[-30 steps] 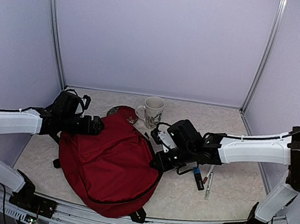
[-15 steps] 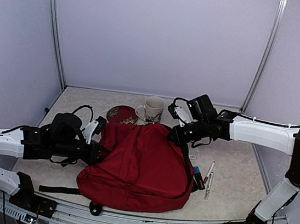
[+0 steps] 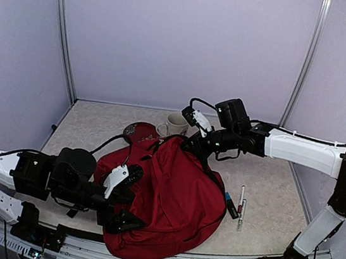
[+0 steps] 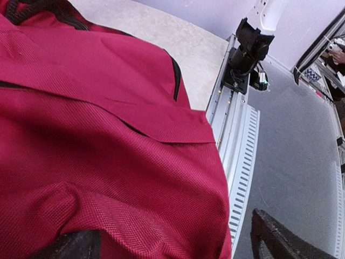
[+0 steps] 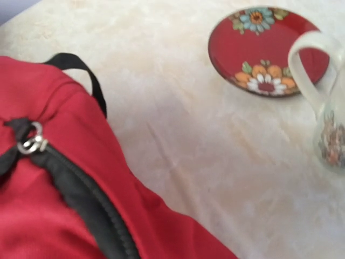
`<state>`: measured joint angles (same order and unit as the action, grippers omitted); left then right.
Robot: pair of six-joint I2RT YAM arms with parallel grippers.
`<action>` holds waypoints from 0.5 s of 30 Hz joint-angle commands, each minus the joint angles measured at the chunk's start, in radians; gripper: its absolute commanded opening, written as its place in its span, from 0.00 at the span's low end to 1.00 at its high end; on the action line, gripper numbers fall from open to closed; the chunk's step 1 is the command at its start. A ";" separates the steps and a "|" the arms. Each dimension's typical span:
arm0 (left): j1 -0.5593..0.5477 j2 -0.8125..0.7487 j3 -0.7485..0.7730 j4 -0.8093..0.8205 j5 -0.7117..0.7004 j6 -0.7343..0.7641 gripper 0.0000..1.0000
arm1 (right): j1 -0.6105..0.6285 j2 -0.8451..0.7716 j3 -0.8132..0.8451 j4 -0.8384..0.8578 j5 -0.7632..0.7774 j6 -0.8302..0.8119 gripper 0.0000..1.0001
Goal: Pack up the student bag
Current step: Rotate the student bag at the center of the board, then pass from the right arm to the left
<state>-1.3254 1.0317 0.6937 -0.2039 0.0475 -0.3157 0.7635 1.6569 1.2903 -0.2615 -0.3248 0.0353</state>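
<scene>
Beige table (image 3: 272, 149), lilac walls (image 3: 184, 41). The student bag (image 3: 171, 193) lies centre, its top tented up by the right gripper (image 3: 191, 143), apparently clamped on its fabric. The left gripper (image 3: 131, 197) gapes at the near flank, gripping nothing. Recommended: pin that flank, then draw the zip pull (image 5: 31, 143) steadily.

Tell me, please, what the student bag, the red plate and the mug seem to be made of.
Student bag: woven, synthetic-looking fabric with a matte finish; a fine ribbed weave shows up close. Plate: probably glazed ceramic, smooth, with painted flowers. Mug: likely glazed ceramic too, white with a printed pattern, though it is blurred.
</scene>
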 commanded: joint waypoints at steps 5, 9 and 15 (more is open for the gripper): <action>0.000 -0.204 0.163 -0.089 -0.234 0.100 0.99 | -0.016 -0.089 0.013 0.250 -0.195 -0.116 0.00; 0.039 -0.237 0.186 -0.150 -0.521 0.088 0.99 | -0.020 -0.110 0.017 0.276 -0.287 -0.156 0.00; 0.481 -0.136 0.210 -0.170 -0.155 0.033 0.99 | -0.021 -0.114 0.054 0.266 -0.386 -0.201 0.00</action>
<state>-1.0527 0.8257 0.8993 -0.3202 -0.2920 -0.2562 0.7502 1.6176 1.2789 -0.1810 -0.5861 -0.1204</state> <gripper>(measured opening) 0.988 0.014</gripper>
